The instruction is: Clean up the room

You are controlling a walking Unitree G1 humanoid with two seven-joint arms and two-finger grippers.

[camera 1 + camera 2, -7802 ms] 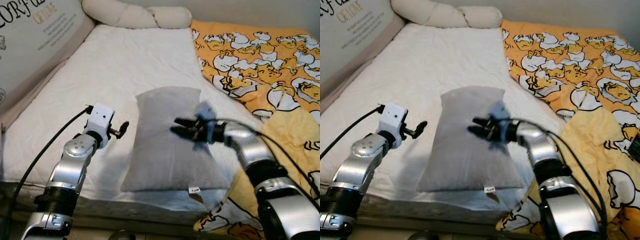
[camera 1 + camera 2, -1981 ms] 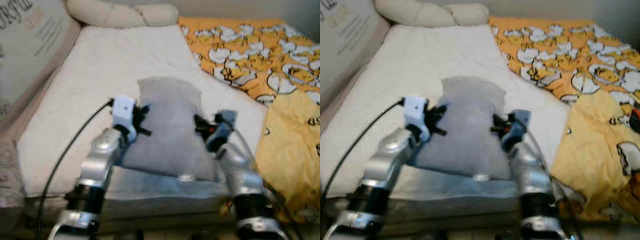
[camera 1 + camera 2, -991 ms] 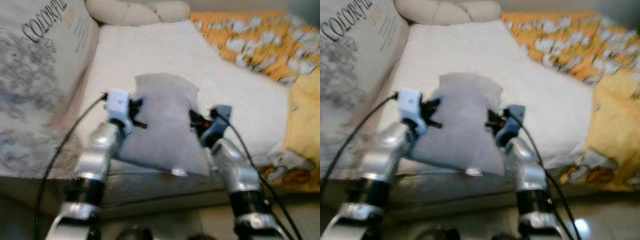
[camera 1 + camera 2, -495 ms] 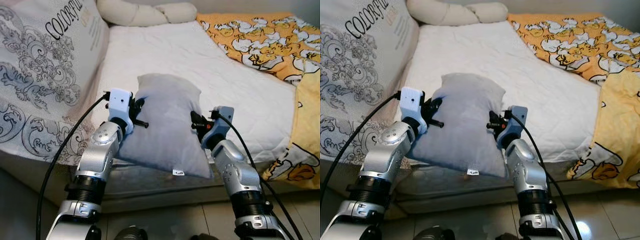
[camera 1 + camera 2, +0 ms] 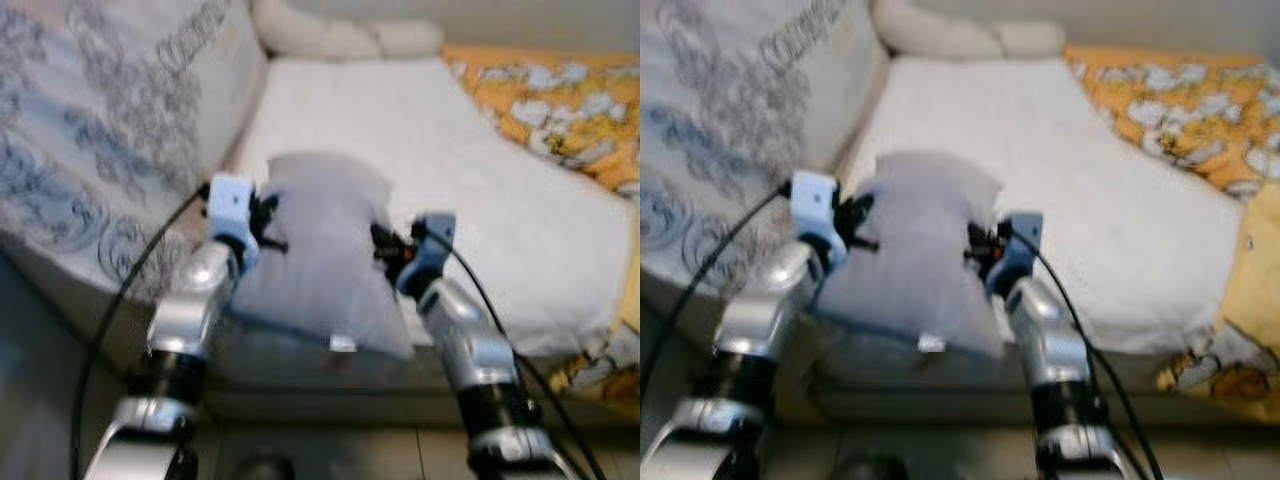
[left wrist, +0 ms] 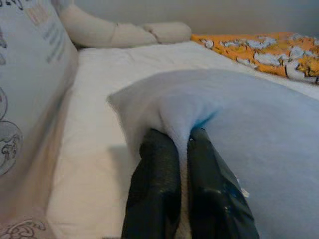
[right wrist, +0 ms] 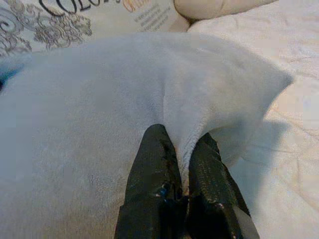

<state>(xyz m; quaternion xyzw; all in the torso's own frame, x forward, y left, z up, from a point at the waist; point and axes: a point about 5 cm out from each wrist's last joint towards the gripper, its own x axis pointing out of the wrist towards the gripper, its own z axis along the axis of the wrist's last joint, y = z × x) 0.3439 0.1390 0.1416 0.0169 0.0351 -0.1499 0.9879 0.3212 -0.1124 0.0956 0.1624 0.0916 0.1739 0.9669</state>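
Left wrist view: soft plush grey pillow [image 6: 259,129]

pale grey soft fabric pillow [image 5: 322,255] | plain white quilted mattress [image 5: 1110,190] | orange blanket printed with white-and-yellow cartoon figures [image 5: 560,105] | cream tube-shaped bolster [image 6: 114,31] | off-white cushion with grey scrollwork and dark lettering [image 5: 730,110] | black fingers [image 7: 152,184]

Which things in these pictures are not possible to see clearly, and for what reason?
- Grey pillow: its underside is hidden by its own body in the eye views.
- Tag on the pillow's near edge: blurred and too small to read.
- Left gripper and right gripper: pinched fabric covers the inner sides of the fingers in the wrist views.
- Yellow blanket: cut by the right edge, pattern blurred.
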